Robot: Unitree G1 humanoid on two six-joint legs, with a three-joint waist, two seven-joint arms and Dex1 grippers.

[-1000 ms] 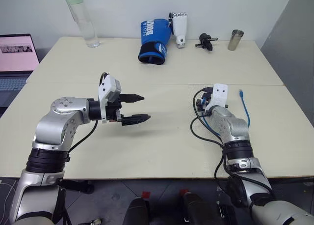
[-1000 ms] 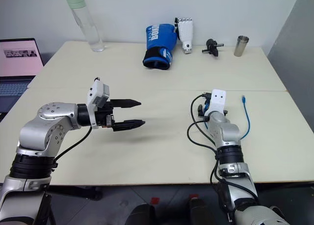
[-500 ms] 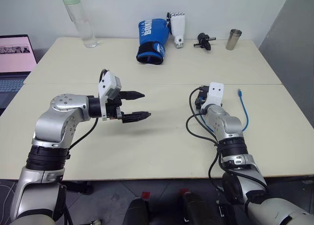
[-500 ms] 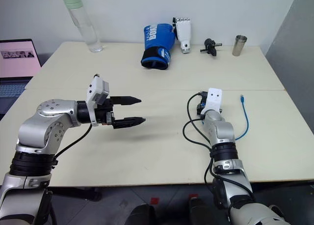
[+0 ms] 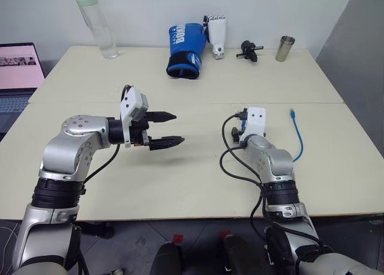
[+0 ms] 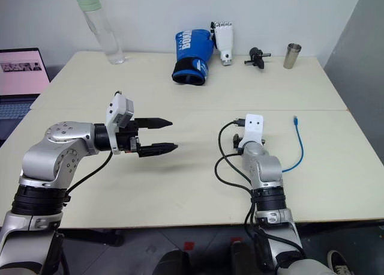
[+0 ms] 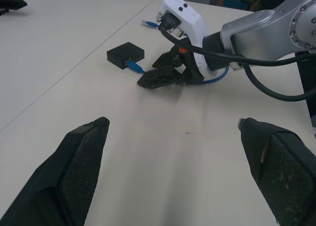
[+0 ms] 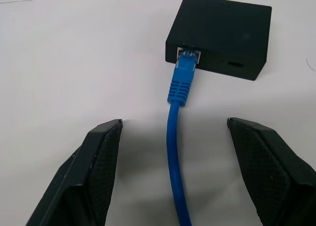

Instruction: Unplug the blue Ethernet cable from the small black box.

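Note:
The small black box (image 8: 222,36) lies flat on the table, with the blue Ethernet cable (image 8: 180,83) plugged into a port on its near edge. My right gripper (image 8: 174,121) is open just short of the box. The cord runs between its two fingers (image 8: 94,167) without touching them. From the left wrist view, the same box (image 7: 126,54) lies just beyond the right gripper (image 7: 150,73). The cable's loose length (image 5: 298,140) curves across the table to the right of that arm. My left gripper (image 5: 171,129) hovers open and empty over the middle of the table, well left of the box.
Along the far edge stand a clear water bottle (image 5: 96,23), a blue boxing glove (image 5: 186,42), a white robotic hand (image 5: 217,32), a black knobbed gadget (image 5: 249,48) and a metal cup (image 5: 285,48). A laptop (image 5: 18,68) sits off the table's left side.
My right hand has shifted a little to the left and back toward me. The left arm has stayed in place.

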